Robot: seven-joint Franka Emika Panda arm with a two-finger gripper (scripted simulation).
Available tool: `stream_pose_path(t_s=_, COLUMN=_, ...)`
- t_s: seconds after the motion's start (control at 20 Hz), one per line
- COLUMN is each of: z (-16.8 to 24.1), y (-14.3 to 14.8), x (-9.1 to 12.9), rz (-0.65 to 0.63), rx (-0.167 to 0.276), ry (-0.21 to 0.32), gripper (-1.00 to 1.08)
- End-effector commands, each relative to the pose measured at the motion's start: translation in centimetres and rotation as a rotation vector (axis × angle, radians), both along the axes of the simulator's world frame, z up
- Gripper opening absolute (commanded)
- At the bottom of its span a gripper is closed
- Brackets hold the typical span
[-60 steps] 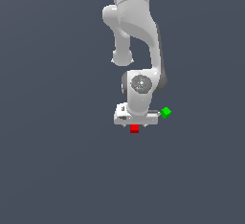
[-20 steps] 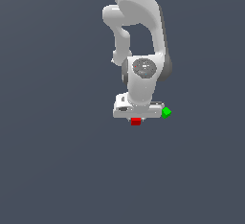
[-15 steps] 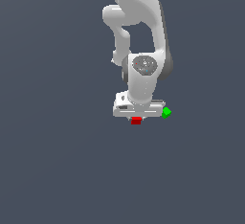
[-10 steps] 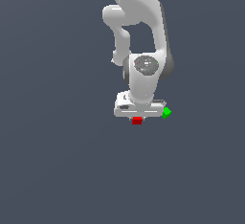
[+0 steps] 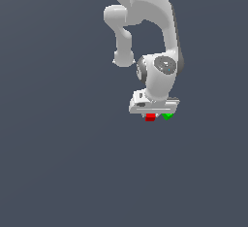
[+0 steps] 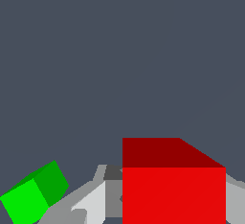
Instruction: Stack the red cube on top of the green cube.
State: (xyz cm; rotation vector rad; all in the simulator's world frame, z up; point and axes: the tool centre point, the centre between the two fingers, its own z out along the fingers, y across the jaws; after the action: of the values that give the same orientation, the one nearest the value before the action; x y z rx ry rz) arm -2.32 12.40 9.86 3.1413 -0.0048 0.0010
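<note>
Pincer point(image 6: 162, 204) clenched on red cube point(image 6: 173, 189) | matte, sharp-edged | green cube point(image 6: 34, 195) beside, tilted

The red cube point(image 6: 173, 189) sits between the gripper's point(image 6: 158, 204) pale fingers point(image 6: 91, 203), filling much of the close-up. The green cube point(image 6: 34, 194) lies just beside the gripper, turned at an angle, on the plain grey desk point(image 6: 119, 60).

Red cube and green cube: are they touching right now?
Apart. The wrist view shows bare grey floor and a finger between the green cube and the red cube.
</note>
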Motion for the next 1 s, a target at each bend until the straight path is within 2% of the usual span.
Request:
stream_pose_path(t_s=0.0, z=-0.7, y=2.5, x=-1.3, rz=0.002, rx=0.001, ry=0.000, gripper=-1.00)
stream_pose_path(t_s=0.45, z=-3.0, y=9.7, x=-5.1, rz=0.001, rx=0.001, ry=0.001, gripper=-1.00)
stream_pose_path(t_s=0.65, z=-3.5, y=11.3, x=-5.8, rz=0.001, rx=0.001, ry=0.001, gripper=-1.00)
stream_pose_path(t_s=0.9, z=-3.7, y=11.9, x=-6.0, rz=0.001, rx=0.000, ry=0.001, gripper=-1.00)
stream_pose_path(t_s=0.95, z=-3.7, y=11.9, x=-6.0, rz=0.001, rx=0.000, ry=0.001, gripper=1.00)
